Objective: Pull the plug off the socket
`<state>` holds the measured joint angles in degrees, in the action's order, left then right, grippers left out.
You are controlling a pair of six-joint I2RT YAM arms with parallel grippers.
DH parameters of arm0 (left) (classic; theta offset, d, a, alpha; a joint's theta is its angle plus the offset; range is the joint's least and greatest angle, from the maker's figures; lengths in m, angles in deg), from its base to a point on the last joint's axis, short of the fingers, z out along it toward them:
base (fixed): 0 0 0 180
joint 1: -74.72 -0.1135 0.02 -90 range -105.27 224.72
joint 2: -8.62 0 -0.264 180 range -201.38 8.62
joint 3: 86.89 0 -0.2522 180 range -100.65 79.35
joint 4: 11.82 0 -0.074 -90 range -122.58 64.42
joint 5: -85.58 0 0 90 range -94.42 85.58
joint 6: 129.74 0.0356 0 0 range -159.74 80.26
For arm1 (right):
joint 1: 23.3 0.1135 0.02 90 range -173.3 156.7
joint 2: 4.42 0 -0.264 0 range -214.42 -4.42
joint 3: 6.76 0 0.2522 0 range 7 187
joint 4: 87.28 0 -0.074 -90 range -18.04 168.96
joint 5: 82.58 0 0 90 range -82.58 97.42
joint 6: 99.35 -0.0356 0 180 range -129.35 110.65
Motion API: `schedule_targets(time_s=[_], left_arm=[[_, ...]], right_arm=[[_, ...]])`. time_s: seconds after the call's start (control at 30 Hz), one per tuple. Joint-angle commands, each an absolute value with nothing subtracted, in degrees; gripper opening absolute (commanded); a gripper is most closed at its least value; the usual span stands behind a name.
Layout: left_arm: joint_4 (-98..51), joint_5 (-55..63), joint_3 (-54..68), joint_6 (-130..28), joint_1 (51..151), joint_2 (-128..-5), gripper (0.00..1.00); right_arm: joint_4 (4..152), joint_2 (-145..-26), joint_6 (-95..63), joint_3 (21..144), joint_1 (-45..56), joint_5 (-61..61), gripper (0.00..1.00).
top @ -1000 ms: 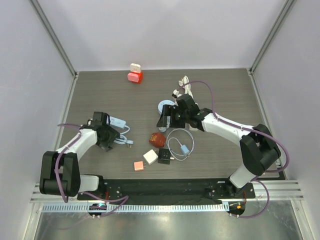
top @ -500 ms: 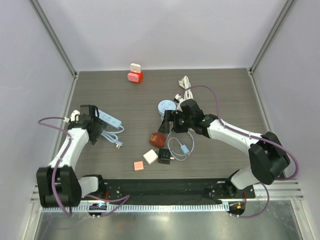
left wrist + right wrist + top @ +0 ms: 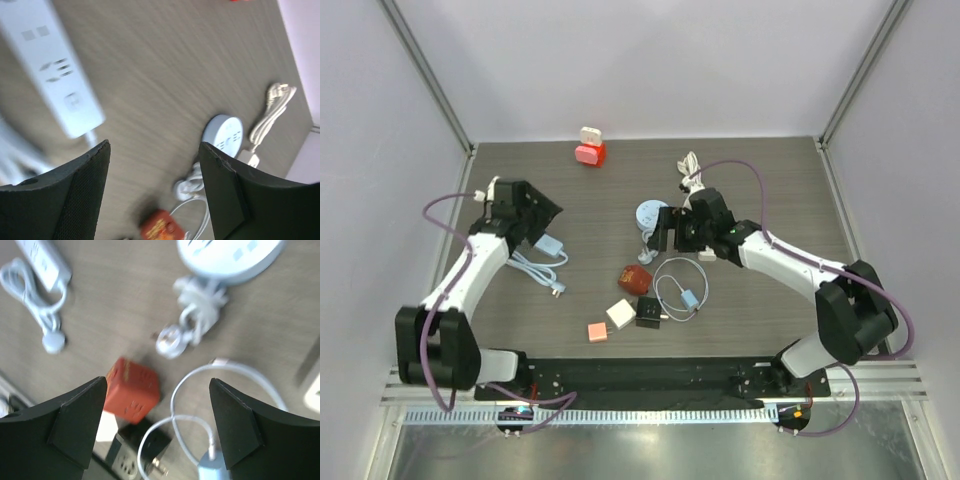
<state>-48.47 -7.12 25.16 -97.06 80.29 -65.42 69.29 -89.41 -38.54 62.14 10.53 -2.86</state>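
A small red socket block [image 3: 591, 155] with a white plug [image 3: 589, 135] on top stands at the back of the table, far from both grippers. A round pale-blue socket [image 3: 651, 213] with a white cord at its side lies mid-table; it shows in the left wrist view [image 3: 225, 132] and the right wrist view [image 3: 230, 255]. My left gripper [image 3: 533, 214] is open and empty [image 3: 152, 150] over a white power strip [image 3: 55, 75]. My right gripper [image 3: 666, 230] is open and empty [image 3: 157, 385], just right of the round socket.
A dark red cube [image 3: 634, 279], also in the right wrist view [image 3: 132, 390], a black adapter [image 3: 648, 312], a white cube [image 3: 620, 314] and a pink cube [image 3: 597, 331] lie near the front. A blue-tipped cable loop [image 3: 685, 290] lies beside them. A coiled white cord [image 3: 690, 165] lies at the back.
My left gripper has swung from beside the power strip's cord toward the back, and the strip has shifted with it. My right gripper has shifted slightly near the round socket.
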Motion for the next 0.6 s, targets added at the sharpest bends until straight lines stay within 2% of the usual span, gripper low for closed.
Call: schedule_targets(time_s=[0.0,0.33,0.43,0.57], left_arm=[[-37.0,-6.2,19.2,-101.3,83.1,-71.9,0.72],[-33.0,-15.0,-1.5,-110.0,86.9,-95.8,0.73],[-32.3,-14.5,-5.6,-112.5,85.7,-102.5,0.73],[-25.9,-14.3,-8.9,-114.6,85.7,-109.7,0.72]], right_arm=[[75.2,-92.4,-39.5,67.6,6.8,0.9,0.89],[81.9,-110.1,-35.6,88.9,2.5,12.2,0.89],[86.0,-115.0,-33.9,90.9,2.2,12.2,0.89],[96.0,-118.3,-29.7,87.3,2.2,11.3,0.89]])
